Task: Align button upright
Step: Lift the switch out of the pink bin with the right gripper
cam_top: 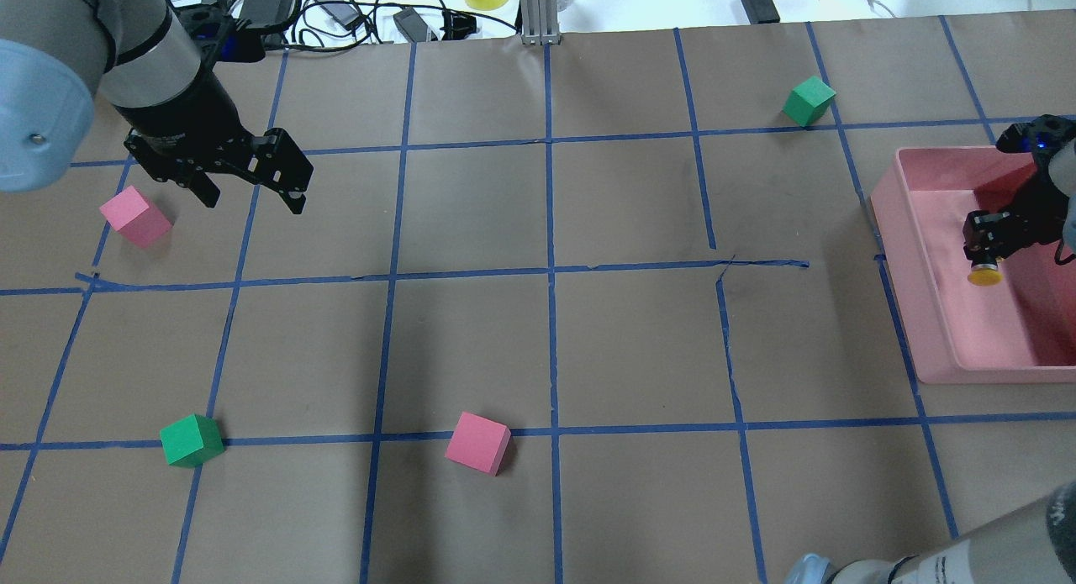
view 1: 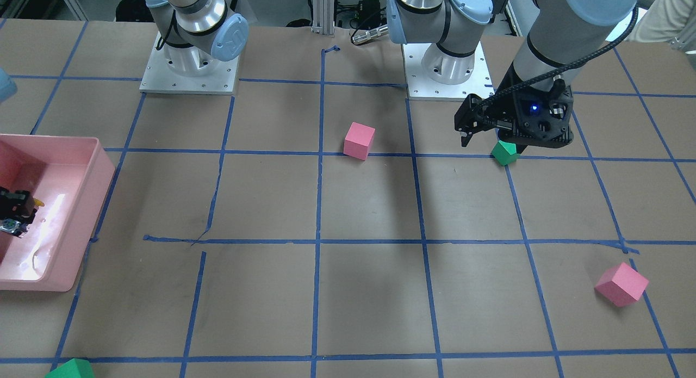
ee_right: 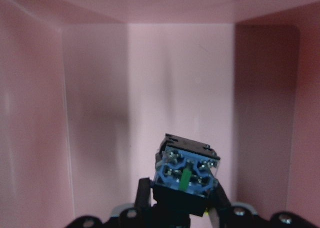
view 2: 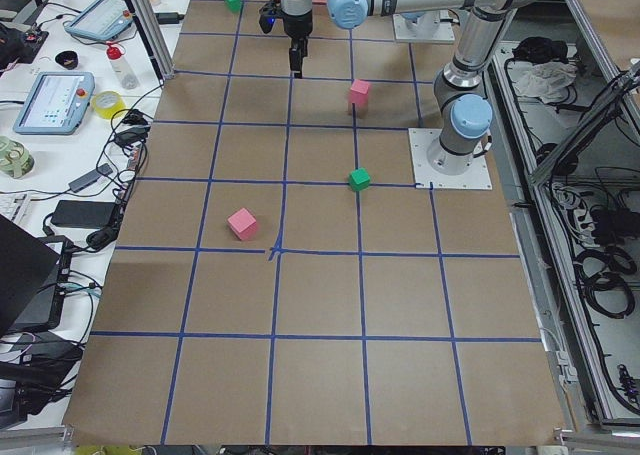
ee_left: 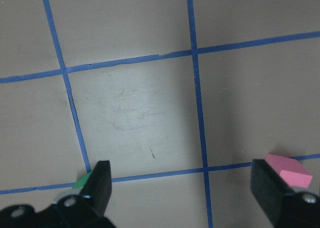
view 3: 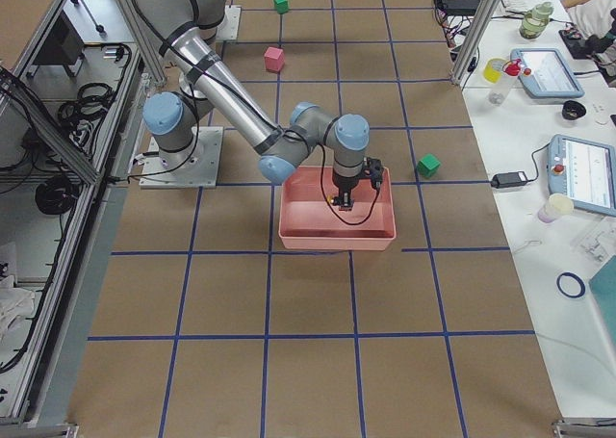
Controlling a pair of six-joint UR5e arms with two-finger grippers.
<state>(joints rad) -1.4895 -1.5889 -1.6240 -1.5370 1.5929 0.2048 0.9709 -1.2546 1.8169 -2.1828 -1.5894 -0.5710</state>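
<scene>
Over pink bin (cam_top: 909,298), R tool (ee_right: 182,200) clamping button (ee_right: 186,170), L tool (ee_left: 182,185) spread

The left arm (view 1: 549,41) and the right arm (view 1: 201,13) were smooth silver-grey tubes with round pale blue joint caps (view 1: 229,38) and thin black rings. Each rose from a square whitish base plate (view 1: 187,85) with small screws along its edges. A black braided cable (view 1: 595,53) ran along the left forearm. The left end effector (cam_top: 252,201) was black and angular, with a small blue light (view 1: 534,108). The right end effector (ee_right: 181,195) was black too.
</scene>
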